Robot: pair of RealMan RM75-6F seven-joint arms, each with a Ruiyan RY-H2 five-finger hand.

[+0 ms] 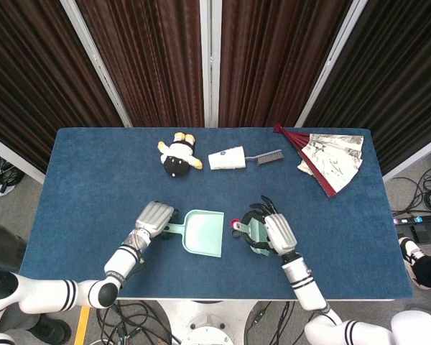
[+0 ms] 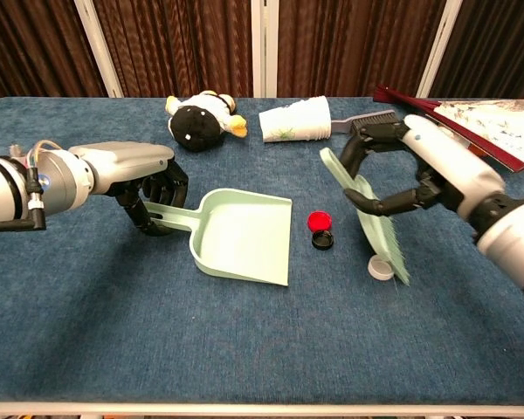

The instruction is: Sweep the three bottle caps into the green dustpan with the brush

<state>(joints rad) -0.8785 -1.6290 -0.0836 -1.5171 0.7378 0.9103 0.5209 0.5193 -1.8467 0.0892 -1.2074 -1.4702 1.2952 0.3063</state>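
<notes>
My left hand [image 2: 148,194] grips the handle of the green dustpan [image 2: 244,240], which lies flat with its mouth facing right. Just off its mouth sit a red cap [image 2: 318,220] and a black cap [image 2: 321,239]. My right hand [image 2: 406,170] holds the green brush [image 2: 371,223] tilted, bristles down, touching a white cap [image 2: 381,268] on its right side. From the head view, the left hand [image 1: 152,219], dustpan [image 1: 203,233], red cap [image 1: 235,224] and right hand [image 1: 274,231] show well back from the table's front edge; the white cap is hidden there.
At the back of the blue table lie a plush penguin [image 2: 201,118], a stack of paper cups [image 2: 297,119], a black-bristled brush [image 1: 271,156] and a folding fan [image 1: 330,162]. The table's front edge runs well below the hands.
</notes>
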